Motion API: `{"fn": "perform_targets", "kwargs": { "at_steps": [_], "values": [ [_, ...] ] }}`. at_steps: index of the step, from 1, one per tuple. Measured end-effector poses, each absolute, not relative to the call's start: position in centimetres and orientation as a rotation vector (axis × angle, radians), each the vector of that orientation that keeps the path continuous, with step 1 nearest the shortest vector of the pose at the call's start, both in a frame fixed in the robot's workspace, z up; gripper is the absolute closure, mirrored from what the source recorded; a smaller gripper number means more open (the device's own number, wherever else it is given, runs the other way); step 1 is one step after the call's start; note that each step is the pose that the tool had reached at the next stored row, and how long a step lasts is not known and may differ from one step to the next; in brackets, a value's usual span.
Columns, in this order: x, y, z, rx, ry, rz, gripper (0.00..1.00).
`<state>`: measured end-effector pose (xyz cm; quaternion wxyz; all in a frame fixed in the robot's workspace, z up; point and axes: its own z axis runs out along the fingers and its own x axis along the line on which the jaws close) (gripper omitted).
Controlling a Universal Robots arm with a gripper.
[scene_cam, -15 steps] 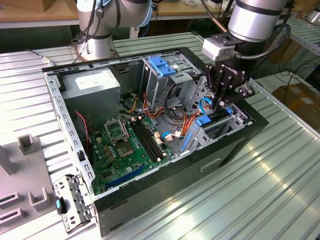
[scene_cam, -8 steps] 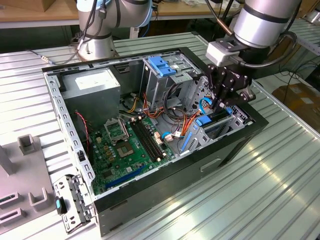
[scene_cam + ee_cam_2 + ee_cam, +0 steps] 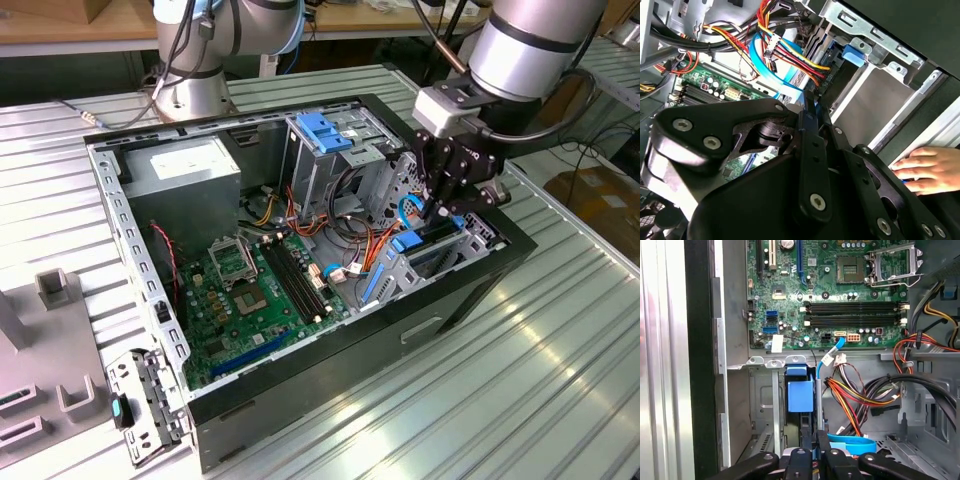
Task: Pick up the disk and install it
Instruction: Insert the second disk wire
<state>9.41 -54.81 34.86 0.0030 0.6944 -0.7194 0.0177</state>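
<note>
Your gripper has its fingers drawn close on a thin grey edge, which I take to be the disk held edge-on, with its blue carrier rail just beside the fingers in the first wrist view. In the exterior view the gripper stands low inside the open computer case, at the drive bay on the exterior view's right, so the disk looks to be entering its slot rather than seated. Keep it square to the bay's metal walls and press straight along the slot; I judge a tilt would jam the rails. Just past the fingers a light-blue flat cable and a bundle of red, orange and yellow wires crowd the bay mouth, so watch that none is pinched. Further off lies the green motherboard. In the second wrist view a person's hand rests near the case's outer edge; mind it.
</note>
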Motion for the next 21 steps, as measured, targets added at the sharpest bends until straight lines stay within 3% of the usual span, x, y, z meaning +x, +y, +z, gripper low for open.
{"fn": "perform_targets", "kwargs": {
  "at_steps": [21],
  "values": [
    [9.33, -54.93, 33.98, 2.184, -2.263, 0.041, 0.84]
  ]
}}
